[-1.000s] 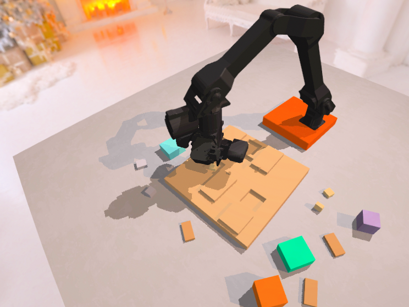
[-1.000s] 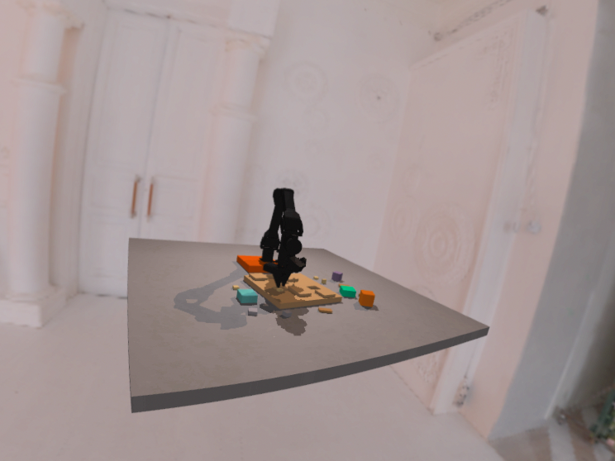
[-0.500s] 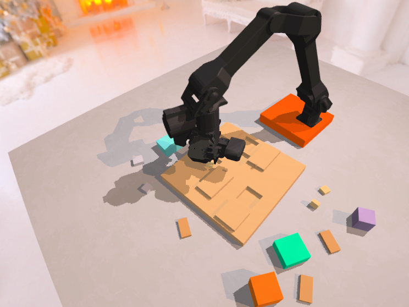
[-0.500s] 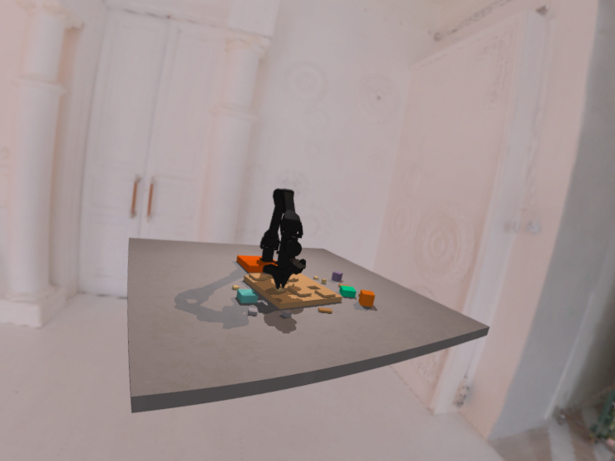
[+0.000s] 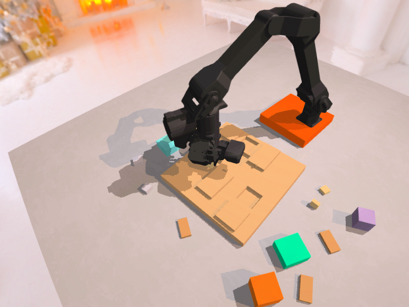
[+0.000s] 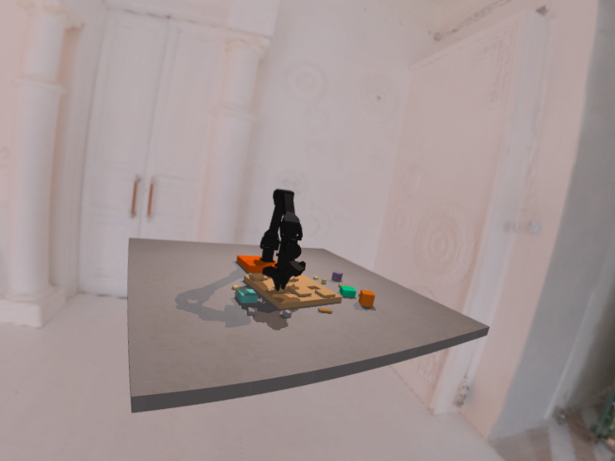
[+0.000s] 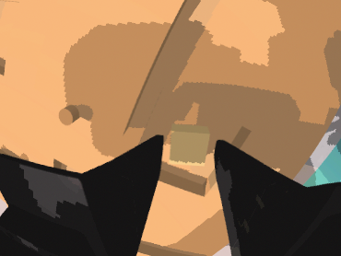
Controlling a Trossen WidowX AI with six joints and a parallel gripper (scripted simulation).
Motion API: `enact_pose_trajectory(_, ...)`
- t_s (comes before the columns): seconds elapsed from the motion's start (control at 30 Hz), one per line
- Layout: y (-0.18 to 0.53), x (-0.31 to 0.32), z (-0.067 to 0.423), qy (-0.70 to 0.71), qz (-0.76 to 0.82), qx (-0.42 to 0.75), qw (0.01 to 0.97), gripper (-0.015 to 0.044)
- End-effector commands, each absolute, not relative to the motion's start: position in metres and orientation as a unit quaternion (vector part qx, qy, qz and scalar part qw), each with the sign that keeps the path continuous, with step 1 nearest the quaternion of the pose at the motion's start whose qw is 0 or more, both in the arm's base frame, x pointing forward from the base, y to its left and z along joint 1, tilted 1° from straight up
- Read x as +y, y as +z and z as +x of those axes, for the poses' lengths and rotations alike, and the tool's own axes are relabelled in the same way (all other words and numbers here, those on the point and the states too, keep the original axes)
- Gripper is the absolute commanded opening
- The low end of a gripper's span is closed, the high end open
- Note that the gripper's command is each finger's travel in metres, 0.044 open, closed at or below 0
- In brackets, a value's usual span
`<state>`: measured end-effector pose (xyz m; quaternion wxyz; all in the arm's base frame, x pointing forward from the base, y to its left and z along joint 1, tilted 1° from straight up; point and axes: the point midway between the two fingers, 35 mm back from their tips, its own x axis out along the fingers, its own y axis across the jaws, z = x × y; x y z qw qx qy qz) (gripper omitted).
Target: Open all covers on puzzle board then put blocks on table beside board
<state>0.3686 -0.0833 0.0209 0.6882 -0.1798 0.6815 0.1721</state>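
The tan puzzle board (image 5: 274, 178) (image 6: 317, 297) (image 7: 92, 19) lies flat on the table, and several of its covers, such as one cover (image 5: 231, 214), are slid aside from square wells. My gripper (image 5: 211, 162) (image 6: 279, 287) (image 7: 189, 145) hangs low over the board's far left corner, fingers partly open and empty. In the wrist view a small yellowish block (image 7: 189, 147) sits in its well straight below the gap between the fingertips. A round pin (image 7: 71, 115) stands on the board to the left.
A cyan block (image 5: 166, 145) (image 6: 246, 295) (image 7: 325, 179) lies beside the board's left edge. Green (image 5: 291, 249), orange (image 5: 265, 289) and purple (image 5: 363, 218) blocks, small tan cubes (image 5: 324, 189) and flat tan pieces (image 5: 183, 227) (image 5: 329, 241) lie around the board. The arm's orange base (image 5: 287, 124) stands behind.
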Motion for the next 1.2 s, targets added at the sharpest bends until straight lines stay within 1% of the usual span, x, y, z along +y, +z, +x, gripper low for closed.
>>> enact_pose_trajectory(0.0,0.021,-0.083,0.369,0.172,-0.180,0.682,0.688,0.0137)
enact_pose_trajectory(0.3,0.021,-0.083,0.369,0.172,-0.180,0.682,0.688,0.0080)
enact_pose_trajectory(1.17,0.049,-0.083,0.369,0.173,-0.180,0.682,0.688,0.0080)
